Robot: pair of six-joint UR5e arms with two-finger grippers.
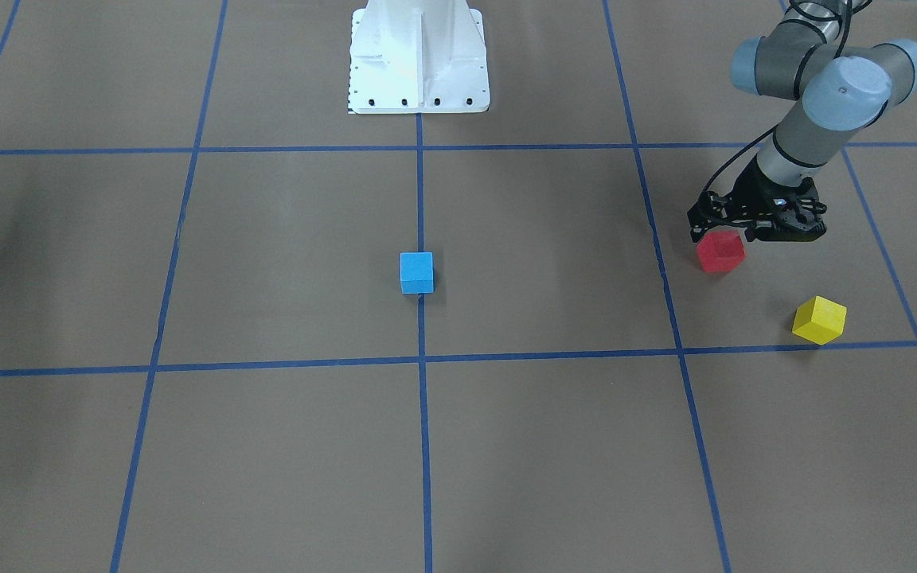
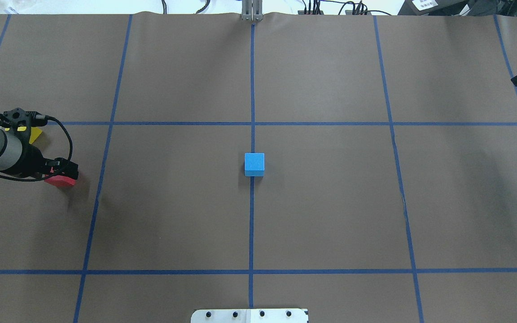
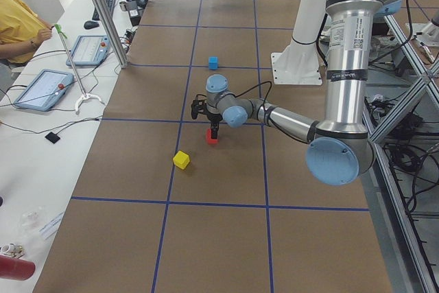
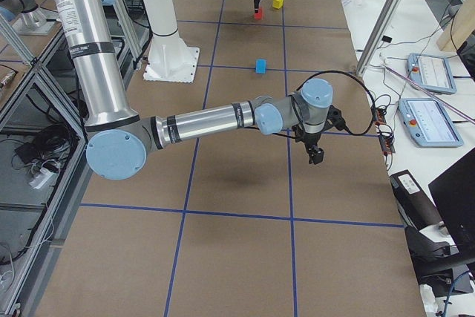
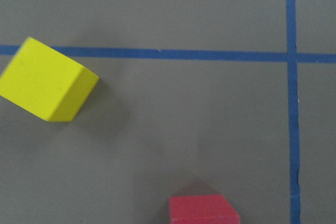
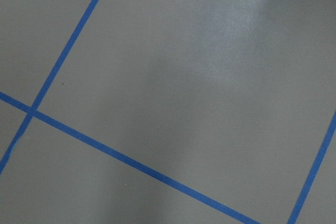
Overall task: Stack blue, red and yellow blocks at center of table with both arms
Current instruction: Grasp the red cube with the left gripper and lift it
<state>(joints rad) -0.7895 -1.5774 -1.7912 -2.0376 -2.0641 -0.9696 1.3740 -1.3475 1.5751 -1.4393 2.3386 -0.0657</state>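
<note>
Blocks first: the small blue foam cube [image 1: 416,272] sits on the middle tape line at the centre of the brown paper-covered table [image 1: 267,255], square to the blue tape grid [image 1: 420,199], with nothing on top of it. The red foam cube [image 1: 720,251] and the yellow foam cube [image 1: 819,320] are both well off towards the robot's left end of the table, apart from each other. The yellow one is turned at an angle to the grid and lies just beside a cross line of tape.

The left gripper [image 1: 721,232] is right over the red cube, its black fingers reaching down around the cube's upper part. The front-facing and overhead views do not show whether the fingers press on it or stand off it, and I cannot tell whether the cube rests on the paper or is raised. The left wrist camera shows the red cube at its bottom edge and the yellow cube at upper left.

The right gripper [image 4: 317,155] hangs over bare paper near the table's far edge on the robot's right, well away from all three cubes; its fingers are apart. The white robot pedestal [image 1: 417,56] stands at the table's edge, in line with the blue cube.
</note>
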